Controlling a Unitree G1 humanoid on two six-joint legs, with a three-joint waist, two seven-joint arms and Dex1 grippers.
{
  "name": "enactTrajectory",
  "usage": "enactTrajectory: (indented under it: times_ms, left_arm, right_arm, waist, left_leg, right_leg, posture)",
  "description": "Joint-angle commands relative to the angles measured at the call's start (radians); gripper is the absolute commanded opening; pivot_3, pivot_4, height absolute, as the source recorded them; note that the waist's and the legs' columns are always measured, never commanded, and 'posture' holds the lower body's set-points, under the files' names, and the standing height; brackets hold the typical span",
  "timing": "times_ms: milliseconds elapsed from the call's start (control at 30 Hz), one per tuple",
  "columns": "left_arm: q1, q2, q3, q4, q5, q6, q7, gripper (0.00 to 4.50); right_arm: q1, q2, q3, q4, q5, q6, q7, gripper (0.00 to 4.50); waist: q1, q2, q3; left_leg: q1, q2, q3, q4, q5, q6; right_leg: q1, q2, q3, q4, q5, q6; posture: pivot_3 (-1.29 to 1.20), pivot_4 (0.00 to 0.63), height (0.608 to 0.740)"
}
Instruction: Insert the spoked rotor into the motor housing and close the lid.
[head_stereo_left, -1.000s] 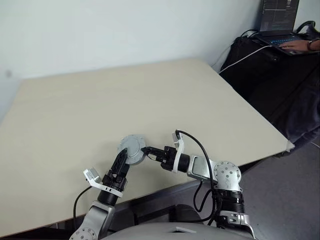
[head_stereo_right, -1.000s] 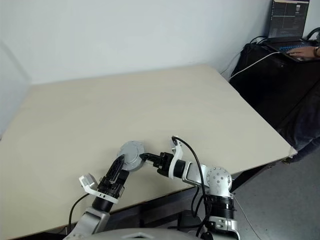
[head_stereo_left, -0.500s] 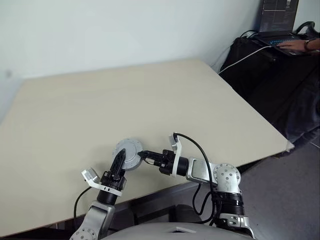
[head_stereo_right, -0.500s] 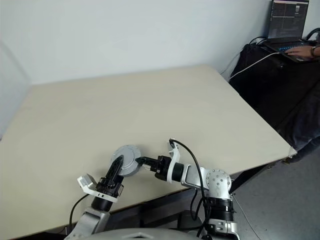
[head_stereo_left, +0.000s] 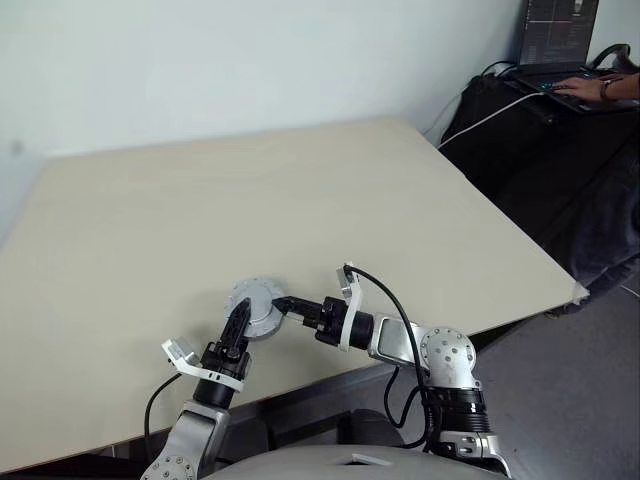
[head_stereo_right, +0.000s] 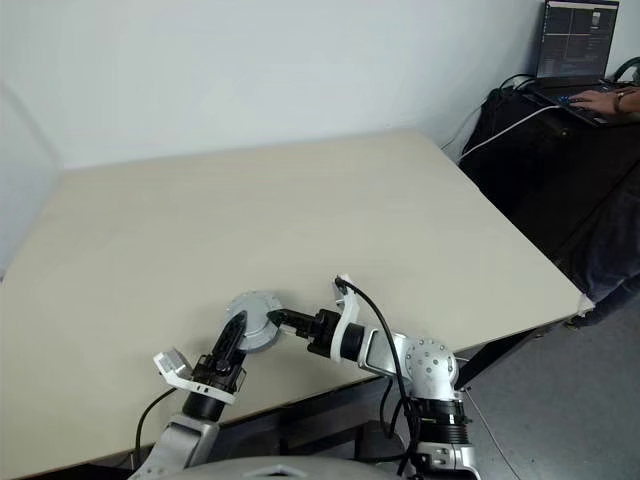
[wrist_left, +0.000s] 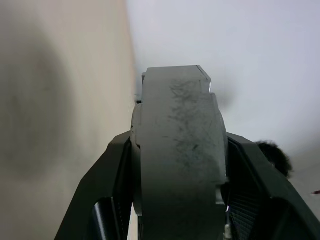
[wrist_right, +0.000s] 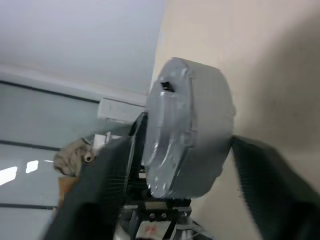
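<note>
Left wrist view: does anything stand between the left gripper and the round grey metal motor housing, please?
Nothing visible: the left gripper grips the round grey metal motor housing, one finger on each side.

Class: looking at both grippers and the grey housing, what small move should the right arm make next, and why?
Probably draw the right gripper straight back off the motor housing: its fingers stand apart beside it, while the left gripper clamps it by both faces.
</note>
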Motion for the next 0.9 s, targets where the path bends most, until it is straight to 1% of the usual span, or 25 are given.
enactTrajectory:
  times_ms: [33,100,233,367,533,733,833,900]
  left_arm:
    - [-0.056,-0.072,-0.008,-0.026,0.008,-0.041,0.013,2.14]
    - [-0.079,-0.069,0.008,-0.016,0.031,-0.07,0.045,2.14]
    - [-0.15,-0.059,0.05,0.026,0.08,-0.148,0.127,2.14]
    - [-0.248,-0.022,0.099,0.108,0.113,-0.198,0.17,2.14]
    - [-0.39,0.006,0.149,0.223,0.154,-0.232,0.205,2.13]
    - [-0.562,0.007,0.21,0.371,0.217,-0.272,0.242,2.13]
    - [-0.64,0.01,0.243,0.457,0.246,-0.296,0.239,2.13]
    - [-0.698,0.014,0.267,0.521,0.266,-0.314,0.244,2.13]
  right_arm:
    - [-0.003,-0.036,0.027,-0.088,-0.007,-0.023,0.043,4.49]
    - [0.013,-0.096,0.088,-0.153,-0.083,-0.079,0.081,4.5]
    - [0.052,-0.197,0.197,-0.24,-0.259,-0.253,0.144,4.5]
    - [0.098,-0.267,0.281,-0.267,-0.45,-0.468,0.188,4.5]
    - [0.152,-0.348,0.384,-0.26,-0.687,-0.755,0.253,4.5]
    - [0.188,-0.388,0.422,-0.194,-0.866,-0.998,0.283,4.5]
    - [0.198,-0.402,0.417,-0.13,-0.949,-1.104,0.272,4.5]
    - [0.219,-0.404,0.404,-0.1,-0.978,-1.163,0.268,4.5]
  waist:
    - [0.0,0.0,0.0]
    - [0.001,0.0,0.0]
    - [0.003,-0.001,-0.001]
    - [0.008,-0.002,0.0]
    - [0.008,-0.004,-0.001]
    - [0.011,-0.009,0.0]
    - [0.012,-0.012,0.001]
    - [0.014,-0.014,0.001]
  left_leg:
    - [0.0,0.0,0.0,0.0,0.0,0.0]
    - [0.0,0.0,0.0,0.0,0.0,0.0]
    - [0.0,0.0,0.0,0.0,0.0,0.0]
    - [0.001,0.0,-0.002,0.003,0.001,-0.001]
    - [0.007,-0.001,-0.002,0.004,0.0,0.001]
    - [0.008,-0.002,-0.001,0.005,0.0,0.0]
    - [0.008,-0.002,-0.001,0.005,0.0,0.0]
    - [0.008,-0.002,-0.001,0.006,0.0,0.0]
  right_leg:
    - [0.0,0.0,0.0,0.0,0.0,0.0]
    - [0.0,0.0,0.0,0.0,0.0,0.0]
    - [0.001,0.0,0.0,-0.001,0.0,0.0]
    - [0.002,0.001,-0.001,0.001,0.0,0.0]
    - [0.012,0.001,0.0,-0.002,0.0,0.004]
    - [0.013,0.001,-0.001,-0.002,0.002,0.0]
    - [0.014,0.001,-0.001,-0.002,0.002,0.0]
    - [0.015,0.001,-0.001,-0.002,0.002,0.0]
  posture:
    - [0.0,0.0,0.74]
    - [0.0,0.0,0.74]
    - [0.0,0.0,0.74]
    - [0.0,0.0,0.74]
    - [0.0,0.0,0.74]
    - [0.0,0.0,0.74]
    - [0.0,0.0,0.74]
    - [0.0,0.0,0.74]
